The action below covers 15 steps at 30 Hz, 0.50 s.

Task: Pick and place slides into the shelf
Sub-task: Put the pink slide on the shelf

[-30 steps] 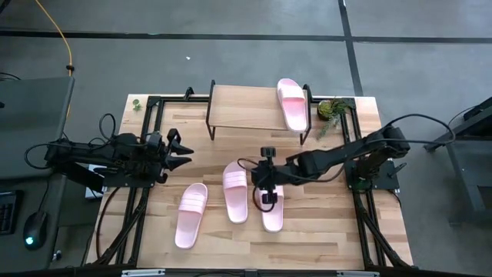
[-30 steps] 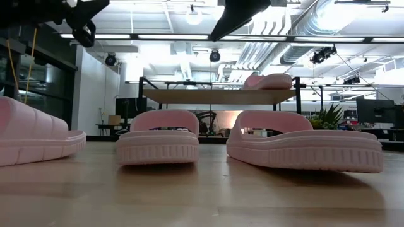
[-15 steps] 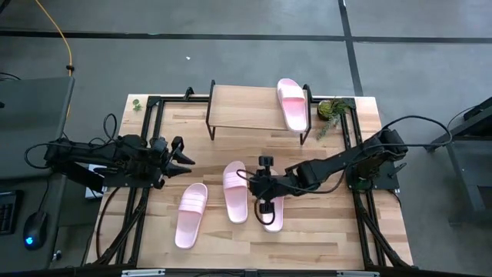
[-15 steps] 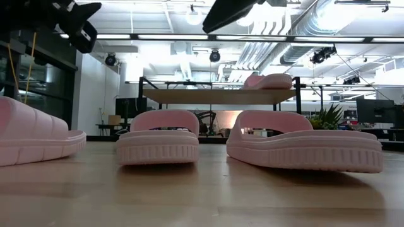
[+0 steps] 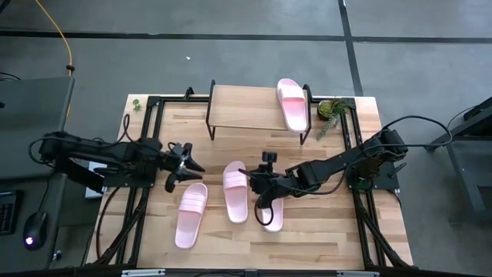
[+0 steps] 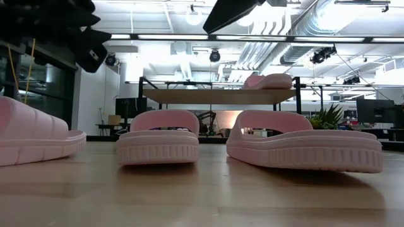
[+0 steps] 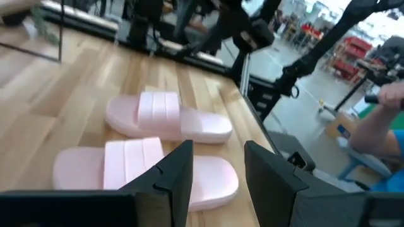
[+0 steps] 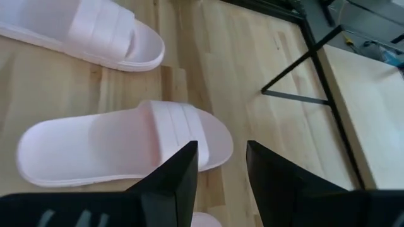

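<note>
Three pale pink slides lie sole-down on the wooden table: the left one (image 5: 191, 214), the middle one (image 5: 235, 191) and the right one (image 5: 270, 212). Another slide (image 5: 290, 104) lies on the right end of the shelf (image 5: 246, 108) at the table's far side. My left gripper (image 5: 194, 161) hovers open just beyond the left slide's far end; its wrist view shows that slide (image 7: 145, 173) past the open fingers (image 7: 218, 151). My right gripper (image 5: 247, 181) hangs open over the gap between the middle and right slides, and the middle slide (image 8: 126, 148) lies ahead of it.
A small potted plant (image 5: 330, 109) stands at the far right corner, beside the shelf's right legs (image 5: 306, 127). Black frame rails (image 5: 146, 154) run along the table's left and right sides. A person's arm (image 7: 379, 120) shows beyond the table.
My left gripper has gone toward the table's right edge and down, nearing the left slide, and has tipped further down. My right gripper has hardly moved from its place over the gap between the middle and right slides. No slide has moved.
</note>
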{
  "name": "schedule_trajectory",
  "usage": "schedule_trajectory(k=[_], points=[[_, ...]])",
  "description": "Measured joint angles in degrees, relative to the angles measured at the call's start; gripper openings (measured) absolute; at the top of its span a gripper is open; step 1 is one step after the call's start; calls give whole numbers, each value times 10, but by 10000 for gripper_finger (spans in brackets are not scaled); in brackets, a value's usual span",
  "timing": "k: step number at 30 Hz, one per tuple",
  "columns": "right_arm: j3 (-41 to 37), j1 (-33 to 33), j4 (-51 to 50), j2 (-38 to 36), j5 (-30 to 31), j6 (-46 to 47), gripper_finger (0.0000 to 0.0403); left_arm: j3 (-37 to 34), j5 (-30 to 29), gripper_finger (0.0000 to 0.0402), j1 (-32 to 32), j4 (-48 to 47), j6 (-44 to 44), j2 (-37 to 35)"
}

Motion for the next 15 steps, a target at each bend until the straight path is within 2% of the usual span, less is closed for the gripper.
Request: schedule_trajectory(k=[9,15], points=[[0,0,-10,0,6,-6,124,14,-34,128,1,-10,-15,90],[0,0,-10,0,5,-6,124,14,-79,128,1,-10,-15,120]])
